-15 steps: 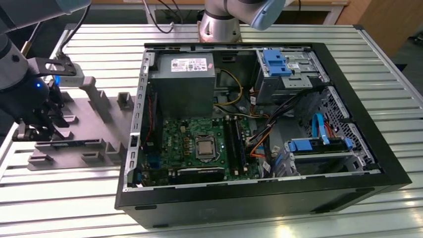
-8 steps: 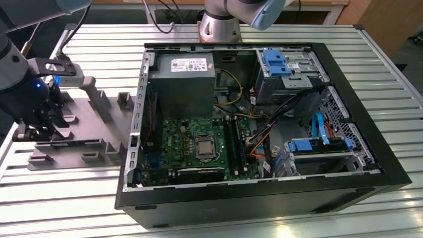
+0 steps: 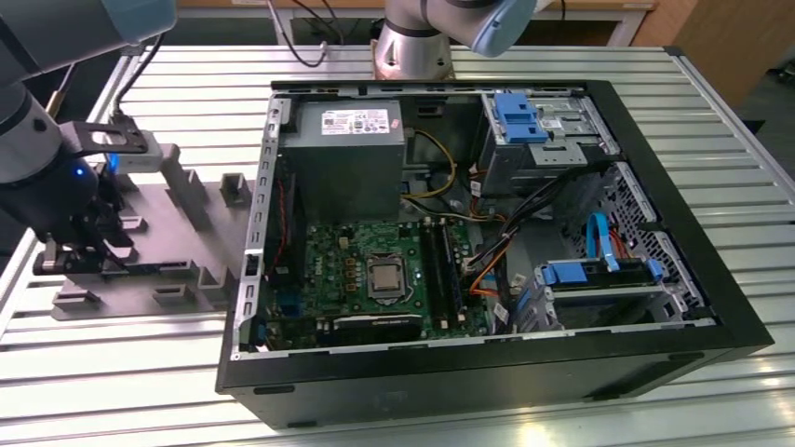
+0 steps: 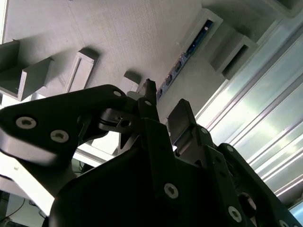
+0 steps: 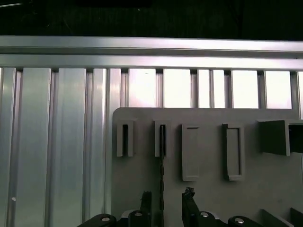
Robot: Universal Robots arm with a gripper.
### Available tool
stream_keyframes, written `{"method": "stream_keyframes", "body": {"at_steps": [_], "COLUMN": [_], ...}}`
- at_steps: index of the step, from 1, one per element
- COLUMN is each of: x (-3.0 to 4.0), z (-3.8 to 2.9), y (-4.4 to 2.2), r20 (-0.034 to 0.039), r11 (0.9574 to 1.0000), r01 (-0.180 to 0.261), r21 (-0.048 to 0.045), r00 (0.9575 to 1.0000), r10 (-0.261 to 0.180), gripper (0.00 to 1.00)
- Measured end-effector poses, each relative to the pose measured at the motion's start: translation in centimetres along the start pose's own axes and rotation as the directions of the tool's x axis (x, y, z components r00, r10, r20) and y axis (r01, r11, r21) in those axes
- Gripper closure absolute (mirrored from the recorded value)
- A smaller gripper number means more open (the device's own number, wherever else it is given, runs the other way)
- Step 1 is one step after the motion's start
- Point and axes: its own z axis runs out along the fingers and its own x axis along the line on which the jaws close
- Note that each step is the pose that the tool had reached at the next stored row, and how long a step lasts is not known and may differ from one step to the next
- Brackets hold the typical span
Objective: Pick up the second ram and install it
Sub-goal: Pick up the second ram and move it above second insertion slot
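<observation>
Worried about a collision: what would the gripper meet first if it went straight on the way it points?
Likely the second ram, standing on edge in the grey holder plate. It lines up with the gap between the open gripper's fingers, so they may straddle it and hit the plate; depth unclear.

Light: bright and even in the exterior view.
Glare: table slats (image 5: 177, 87) burn white in both wrist views.
Shadow: gripper (image 4: 164, 100) backlit, near-black; computer case (image 3: 497, 372) interior dim.

End of the second ram (image 4: 189, 49) behind fingers (image 4: 151, 109)
</observation>
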Motion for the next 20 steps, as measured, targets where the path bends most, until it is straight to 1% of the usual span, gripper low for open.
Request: {"method": "stream_keyframes", "body": {"at_steps": [13, 15, 16, 20], "x": [0.23, 0.28, 0.29, 0.32], "z": [2.36, 2.62, 2.72, 2.87], "y": [0.37, 0.48, 0.52, 0.62], "r20": [0.0000, -0.0001, 0.0001, -0.0001], "r11": [1.0000, 1.0000, 1.0000, 1.0000], "r01": [0.000, 0.000, 0.000, 0.000], "r21": [0.0000, -0.0001, 0.0000, -0.0001], "r00": [1.0000, 1.0000, 1.0000, 1.0000], "r10": [0.000, 0.000, 0.000, 0.000], "gripper": [0.62, 0.63, 0.70, 0.70]}}
